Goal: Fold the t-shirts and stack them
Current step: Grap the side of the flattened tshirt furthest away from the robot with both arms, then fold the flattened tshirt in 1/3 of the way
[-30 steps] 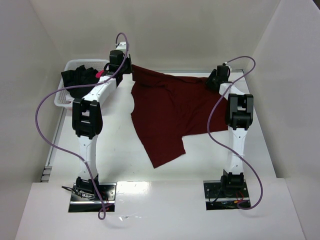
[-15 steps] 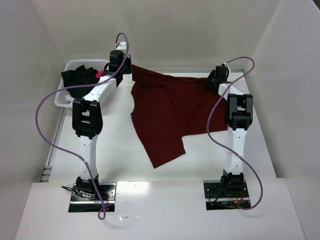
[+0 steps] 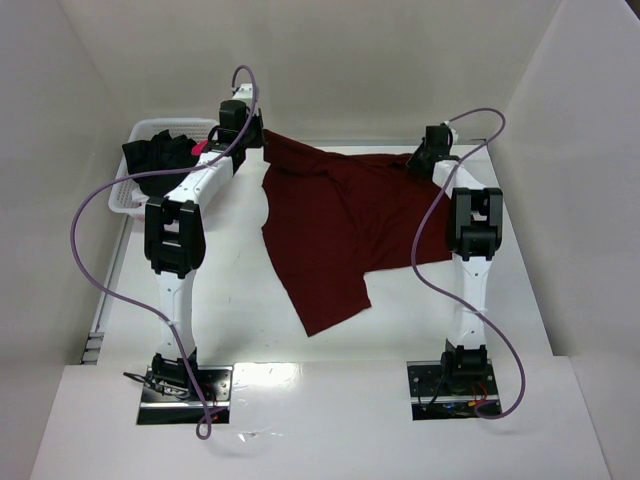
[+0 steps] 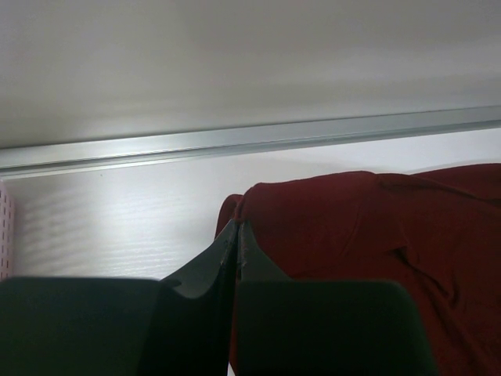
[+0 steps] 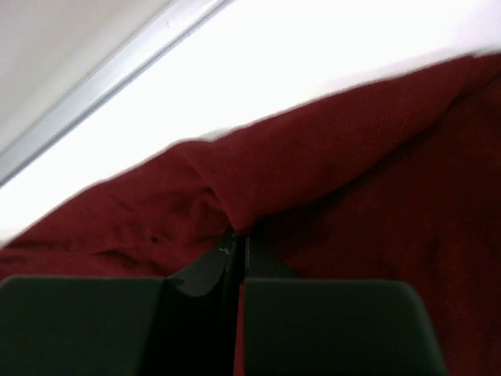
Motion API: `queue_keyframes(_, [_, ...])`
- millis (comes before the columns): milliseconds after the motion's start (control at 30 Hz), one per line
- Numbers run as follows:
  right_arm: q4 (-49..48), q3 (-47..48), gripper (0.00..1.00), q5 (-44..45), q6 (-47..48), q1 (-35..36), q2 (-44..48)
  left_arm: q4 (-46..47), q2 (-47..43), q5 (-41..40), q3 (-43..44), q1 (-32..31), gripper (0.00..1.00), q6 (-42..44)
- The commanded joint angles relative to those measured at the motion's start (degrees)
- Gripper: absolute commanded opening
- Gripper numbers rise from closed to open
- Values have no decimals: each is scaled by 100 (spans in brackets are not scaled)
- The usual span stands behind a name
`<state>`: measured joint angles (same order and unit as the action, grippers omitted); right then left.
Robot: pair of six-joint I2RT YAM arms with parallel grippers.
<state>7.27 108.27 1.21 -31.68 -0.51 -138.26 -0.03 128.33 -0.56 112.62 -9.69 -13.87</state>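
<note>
Two grippers, both pinching the maroon t-shirt: left gripper is pressed together on its far-left corner, right gripper is pressed together on a fold at its far-right side. Shirt spans between them along the far edge of the table, with the rest draped toward the middle and one flap pointing at the near edge. Table is plain white, with glare at the near edge. Aluminium rail runs along the far edge. White walls close the back and both sides. Black t-shirt sits bunched in the white mesh basket at the far-left corner.
</note>
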Motion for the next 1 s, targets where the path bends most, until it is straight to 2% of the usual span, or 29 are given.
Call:
queue_keyframes(0, [353, 651, 0, 362, 39, -1, 141, 127, -54, 169, 251, -24, 0, 41])
queue_keyframes(333, [688, 1416, 0, 608, -13, -361, 528, -93, -590, 424, 23, -85, 0, 340])
queue_keyframes(633, [557, 354, 0, 925, -426, -476, 1195, -594, -1503, 1031, -608, -576, 0, 903])
queue_keyframes(700, [504, 72, 0, 925, -497, -625, 1257, -673, -1706, 979, -958, -709, 0, 1026])
queue_keyframes(967, [443, 19, 0, 731, -365, -819, 1205, -673, -2172, 671, -2146, -1420, 0, 702])
